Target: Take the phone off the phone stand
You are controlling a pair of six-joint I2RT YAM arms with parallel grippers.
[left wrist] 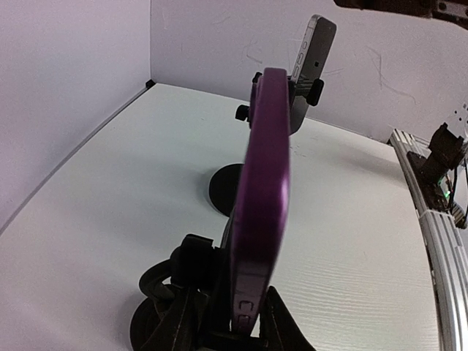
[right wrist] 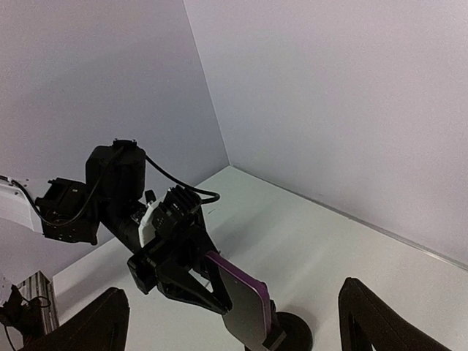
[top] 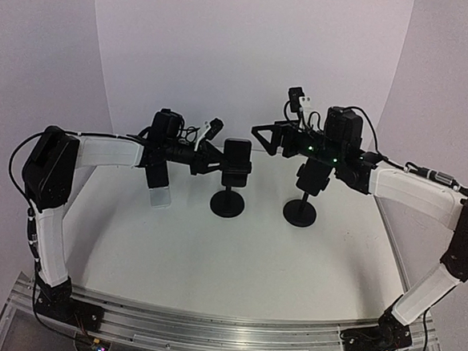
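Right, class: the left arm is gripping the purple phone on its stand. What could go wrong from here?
One: the purple phone is clamped in the phone stand, so if the left gripper pulls sideways rather than up, that stand could tip or drag. Two: the second phone on the second stand is close by, so a wide swing might knock it over.

glossy phone [left wrist: 259, 205], matt table [left wrist: 131, 190]
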